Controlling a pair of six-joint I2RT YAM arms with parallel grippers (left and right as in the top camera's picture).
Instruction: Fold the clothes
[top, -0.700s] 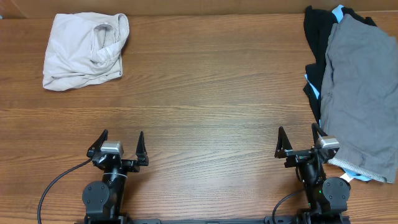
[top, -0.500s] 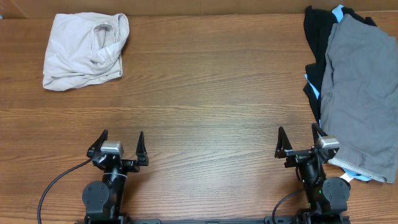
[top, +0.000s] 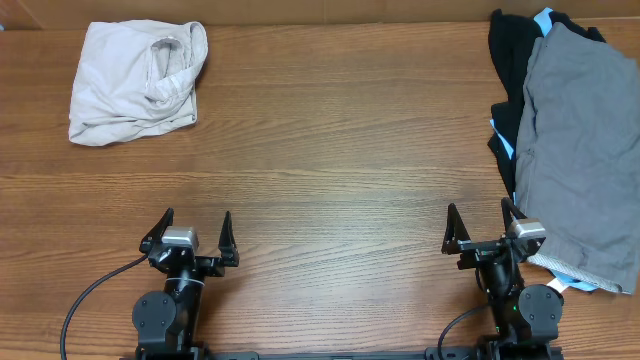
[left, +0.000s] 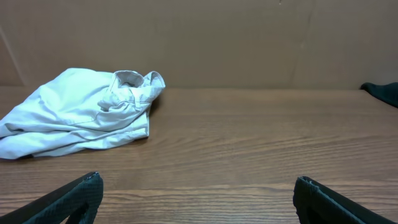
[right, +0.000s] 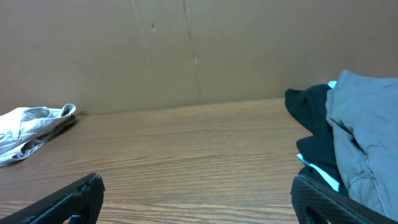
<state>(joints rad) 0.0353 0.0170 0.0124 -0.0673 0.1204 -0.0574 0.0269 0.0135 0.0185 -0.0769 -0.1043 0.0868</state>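
Grey shorts lie on top of a pile at the table's right edge, over a black garment and a light-blue one. The same grey shorts fill the right of the right wrist view. A cream garment lies crumpled at the far left, and that cream garment also shows in the left wrist view. My left gripper rests open near the front edge, holding nothing. My right gripper is open too, its right finger just beside the pile's near corner.
The wooden table stretches between the two heaps of clothes. A brown cardboard wall stands along the far edge. A black cable loops from the left arm's base.
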